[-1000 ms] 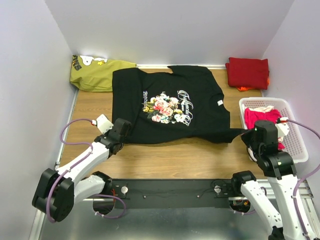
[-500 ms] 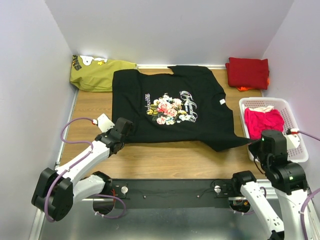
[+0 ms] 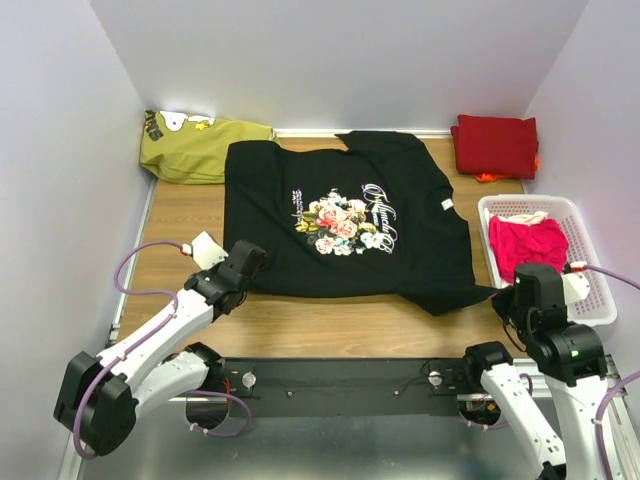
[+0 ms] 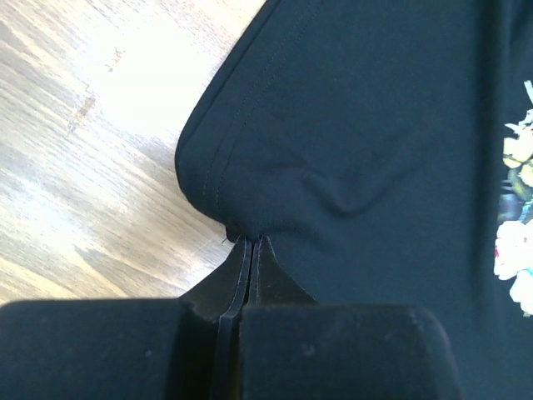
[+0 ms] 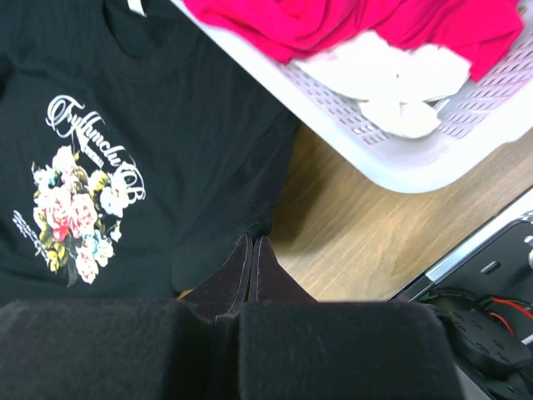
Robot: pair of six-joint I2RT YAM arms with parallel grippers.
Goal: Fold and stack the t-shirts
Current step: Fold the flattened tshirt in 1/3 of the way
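The black t-shirt (image 3: 340, 215) with a flower print lies spread flat on the wooden table, print up. My left gripper (image 3: 243, 266) is shut on its near left hem corner (image 4: 221, 192). My right gripper (image 3: 508, 292) is shut on its near right sleeve, beside the basket. A folded dark red t-shirt (image 3: 495, 146) lies at the far right. Bright pink t-shirts (image 3: 528, 242) lie in the white basket (image 3: 592, 300), also in the right wrist view (image 5: 350, 21).
A folded olive shirt (image 3: 195, 148) lies at the far left corner. The basket's wall (image 5: 391, 158) stands close to the right of my right gripper. Grey walls close in the table on three sides. A black rail (image 3: 340, 380) runs along the near edge.
The right gripper has pulled the black t-shirt's near right sleeve toward the near edge. The right gripper moved nearer and to the right, and the shirt lies stretched flatter.
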